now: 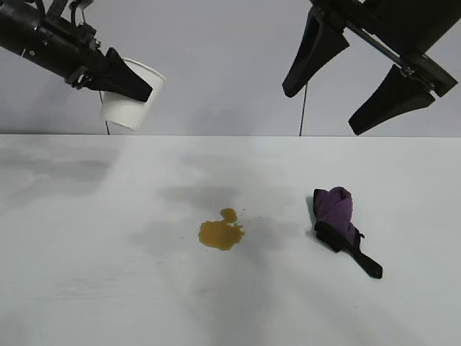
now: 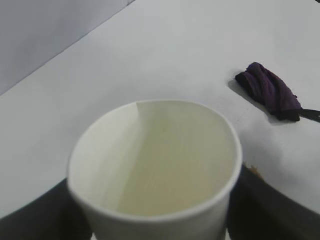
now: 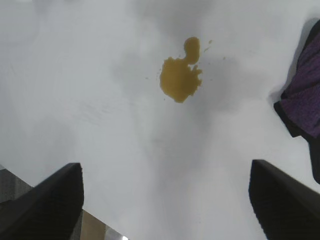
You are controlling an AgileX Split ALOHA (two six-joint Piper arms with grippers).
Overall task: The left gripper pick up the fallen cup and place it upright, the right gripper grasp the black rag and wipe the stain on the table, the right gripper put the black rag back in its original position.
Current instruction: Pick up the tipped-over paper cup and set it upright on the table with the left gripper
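My left gripper [image 1: 137, 90] is shut on the white paper cup [image 1: 130, 109] and holds it in the air over the far left of the table [image 1: 101, 281], tilted with its mouth up. In the left wrist view the cup [image 2: 155, 165] is empty between the two dark fingers [image 2: 267, 207]. The amber stain [image 1: 220, 232] lies mid-table, with a tiny blob joined to it. The purple, black-edged rag [image 1: 336, 213] rests to its right. My right gripper [image 1: 321, 111] hangs open high above the rag, holding nothing. Its wrist view shows the stain [image 3: 180, 77] and the rag's edge [image 3: 305, 100].
A grey wall [image 1: 230, 65] stands behind the table's far edge. The white tabletop stretches bare to the left of the stain and along the front. From the left wrist, the rag [image 2: 270, 92] lies beyond the cup.
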